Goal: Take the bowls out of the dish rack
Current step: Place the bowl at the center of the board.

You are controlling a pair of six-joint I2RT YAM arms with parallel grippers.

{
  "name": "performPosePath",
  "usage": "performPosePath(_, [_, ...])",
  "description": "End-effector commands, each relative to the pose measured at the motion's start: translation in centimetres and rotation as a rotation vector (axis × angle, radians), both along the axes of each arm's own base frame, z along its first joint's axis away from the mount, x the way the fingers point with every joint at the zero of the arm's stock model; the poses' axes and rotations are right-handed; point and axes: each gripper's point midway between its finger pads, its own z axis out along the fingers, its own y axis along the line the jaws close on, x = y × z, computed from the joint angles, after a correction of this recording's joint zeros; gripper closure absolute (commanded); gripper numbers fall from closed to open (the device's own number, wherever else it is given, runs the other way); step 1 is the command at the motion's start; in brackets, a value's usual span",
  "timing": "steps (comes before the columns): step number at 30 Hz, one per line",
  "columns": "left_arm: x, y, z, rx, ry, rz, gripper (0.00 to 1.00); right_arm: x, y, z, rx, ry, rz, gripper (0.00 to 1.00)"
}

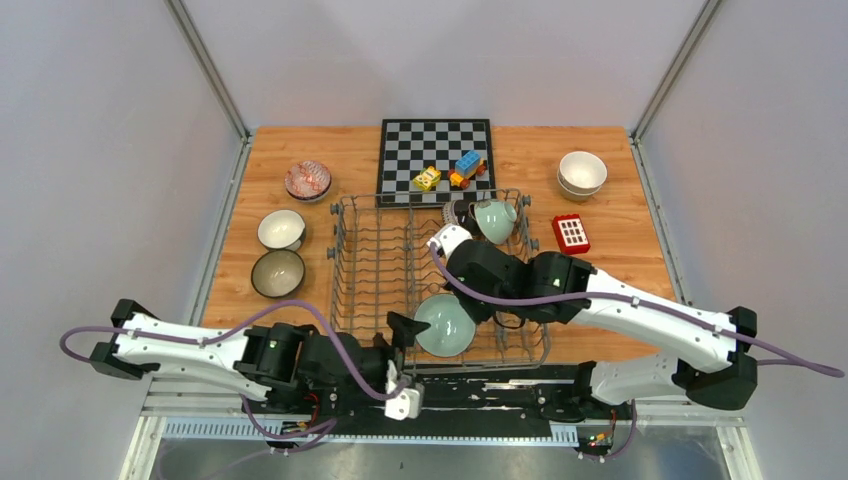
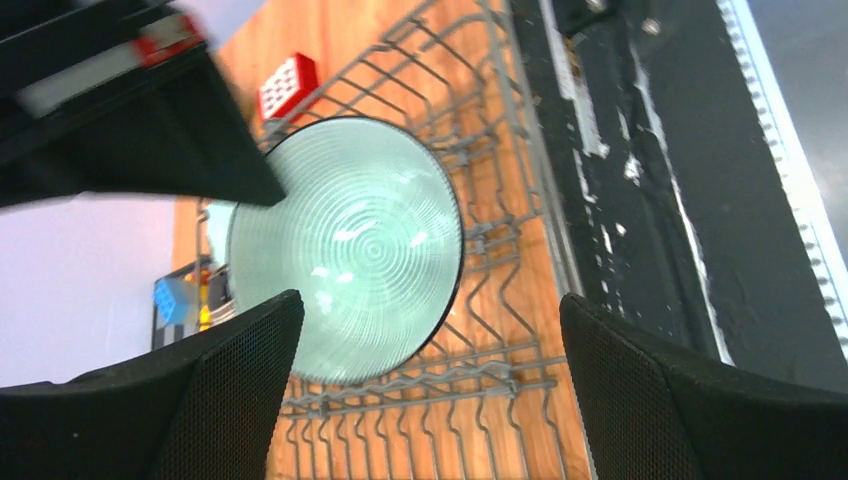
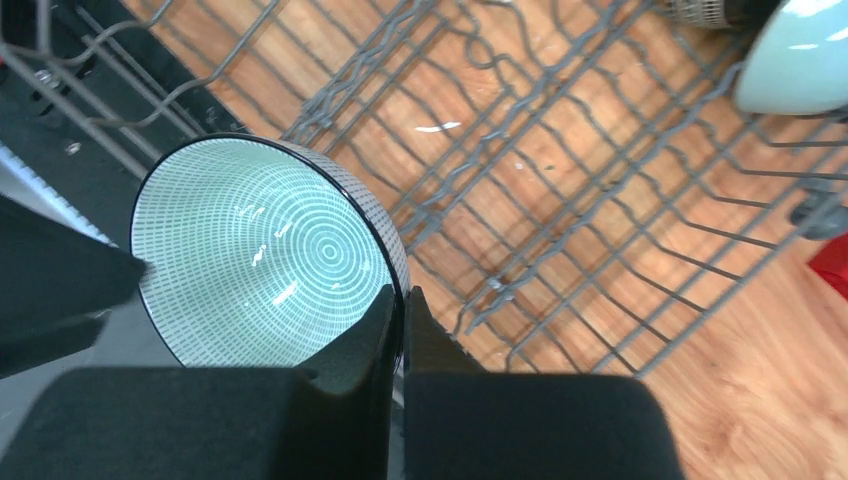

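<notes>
- Left gripper (image 2: 430,305): jaws spread wide with nothing held; in the overhead view one black finger (image 1: 405,328) stands just beside the left edge of the ribbed mint bowl (image 1: 444,324); whether they touch cannot be told
- Three bowls stand on the wooden table (image 1: 350,160) left of the dish rack (image 1: 342,262), each apart from the others: red-patterned bowl (image 1: 307,180) farthest, cream bowl (image 1: 281,229) in the middle, dark-rimmed bowl (image 1: 277,272) nearest
- Dish rack: grey wire basket with rows of tines, at the table's centre
- Ribbed mint bowl: held up above the rack's near end, dark rim, mouth showing to the overhead view
- Right gripper (image 3: 402,300): closed on the rim of the ribbed mint bowl, one finger inside the bowl and one outside
- Pale mint bowl (image 1: 495,220): at the rack's far end, tipped on its side
- Chessboard (image 1: 410,150): just behind the rack, with toy blocks (image 1: 450,172) on it
- Red block (image 1: 571,233): on the table, right of the rack
- Stacked cream bowls (image 1: 582,172): far right of the table, well apart from the rack
</notes>
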Motion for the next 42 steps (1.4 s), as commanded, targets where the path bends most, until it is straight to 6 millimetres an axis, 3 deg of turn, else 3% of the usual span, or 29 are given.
performPosePath(1, [1.5, 0.6, 5.1, -0.255, 0.042, 0.115, 0.00, 2.7, -2.5, 3.1, -0.053, -0.159, -0.082, 1.00])
performPosePath(6, [3.3, 1.6, 7.0, -0.370, 0.157, 0.297, 0.00, 7.6, -7.3, 5.2, -0.073, -0.214, -0.258, 1.00])
performPosePath(9, [4.7, 2.3, 7.6, -0.444, 0.237, 0.444, 0.00, 11.4, -12.7, 6.4, -0.008, -0.242, -0.499, 1.00])
performPosePath(10, [5.2, 2.5, 7.6, -0.469, 0.260, 0.495, 0.00, 12.7, -15.4, 6.3, 0.011, -0.251, -0.619, 1.00])
performPosePath(12, [6.0, 3.0, 7.6, -0.512, 0.312, 0.584, 0.00, 14.1, -19.4, 6.5, 0.080, -0.277, -0.806, 1.00])
performPosePath(17, [6.8, 3.7, 6.4, -0.658, 0.457, 0.703, 0.00, 14.1, -27.0, 4.1, 0.108, -0.298, -1.198, 1.00])
performPosePath(21, [8.7, 6.5, 5.4, -0.838, 0.566, 0.892, 0.00, 13.6, -31.4, 1.3, 0.066, -0.287, -1.444, 1.00])
performPosePath(25, [9.9, 9.6, 3.8, -0.909, 0.612, 1.043, 0.00, 13.8, -34.9, -0.9, 0.068, -0.279, -1.632, 1.00])
performPosePath(29, [10.2, 11.3, 2.9, -0.974, 0.697, 1.107, 0.00, 15.6, -37.0, -3.4, 0.178, -0.244, -1.743, 1.00])
performPosePath(34, [10.1, 11.3, 2.4, -0.967, 0.726, 1.113, 0.00, 17.1, -38.6, -7.5, 0.347, -0.134, -1.841, 1.00])
performPosePath(37, [10.1, 11.4, 2.2, -0.936, 0.706, 1.128, 0.00, 18.7, -38.7, -8.3, 0.431, -0.144, -1.813, 1.00])
performPosePath(42, [10.1, 11.0, 2.2, -0.919, 0.679, 1.135, 0.00, 18.9, -39.4, -9.8, 0.457, -0.139, -1.849, 1.00])
